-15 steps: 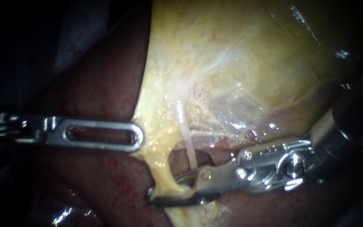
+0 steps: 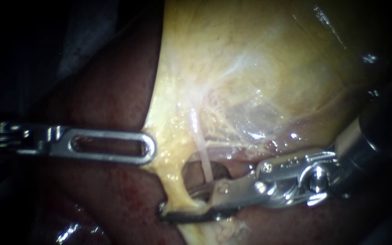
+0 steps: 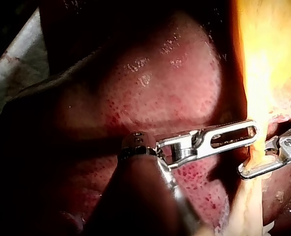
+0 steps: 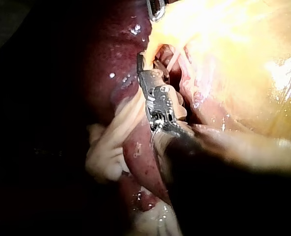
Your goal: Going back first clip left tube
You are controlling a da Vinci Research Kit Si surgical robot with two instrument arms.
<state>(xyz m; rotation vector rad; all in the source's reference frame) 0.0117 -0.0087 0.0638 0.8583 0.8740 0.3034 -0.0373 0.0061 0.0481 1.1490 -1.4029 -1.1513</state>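
Note:
The yellow gallbladder [image 2: 250, 68] lies against the dark red liver [image 2: 114, 104]. Its lower edge narrows into a yellowish left tube [image 2: 174, 179], with a thin pale right tube [image 2: 203, 156] across a small window beside it. My left instrument [image 2: 150, 149] comes in level, its slotted jaws shut on the gallbladder's edge, as the left wrist view [image 3: 253, 133] also shows. My right instrument [image 2: 178, 205] has its jaws open astride the left tube, one on each side. In the right wrist view its jaws [image 4: 144, 66] reach into the same yellow strand. I cannot make out a clip.
Liver [image 3: 150, 98] surrounds the working spot on the left and below. A pale fatty fold [image 4: 111, 142] hangs beside my right instrument's shaft. The left instrument's tip [image 4: 155, 7] shows just ahead of the right jaws. The far left of the endoscope view is dark.

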